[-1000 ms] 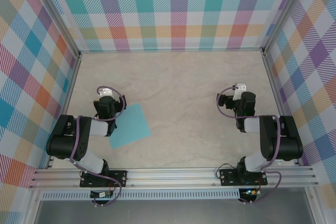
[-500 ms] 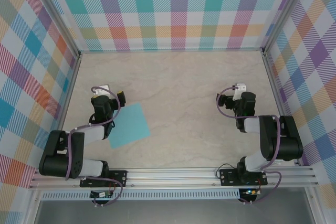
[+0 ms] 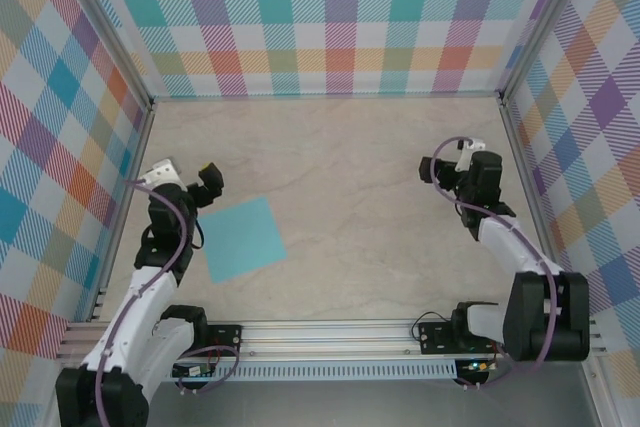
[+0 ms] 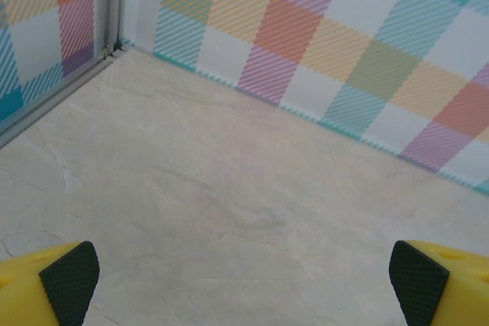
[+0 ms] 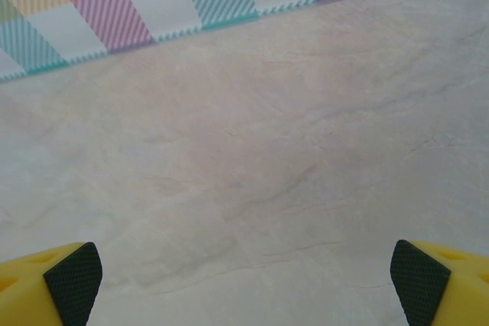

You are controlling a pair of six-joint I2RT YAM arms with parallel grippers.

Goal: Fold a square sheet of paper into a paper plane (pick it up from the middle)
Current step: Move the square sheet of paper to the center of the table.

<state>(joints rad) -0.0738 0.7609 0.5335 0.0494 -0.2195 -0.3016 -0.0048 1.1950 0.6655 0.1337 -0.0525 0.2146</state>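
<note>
Fingers (image 4: 70, 282) of the left gripper (image 4: 243, 284) stood wide apart above the bare table (image 3: 360, 167), holding nothing, and the right gripper (image 5: 244, 284) gaped likewise. One square sheet of paper (image 3: 242, 238) lay flat and uncreased at the lower left of the overhead frame, near the left gripper. Folding had seemingly not begun. Next, one of the two grippers would need to come down on the sheet's middle.

Nothing legible: no lettering, label, brand, number or sign (neither on the plaid-patterned walls (image 3: 340, 17) nor the beige marbled table (image 3: 350, 167)).
</note>
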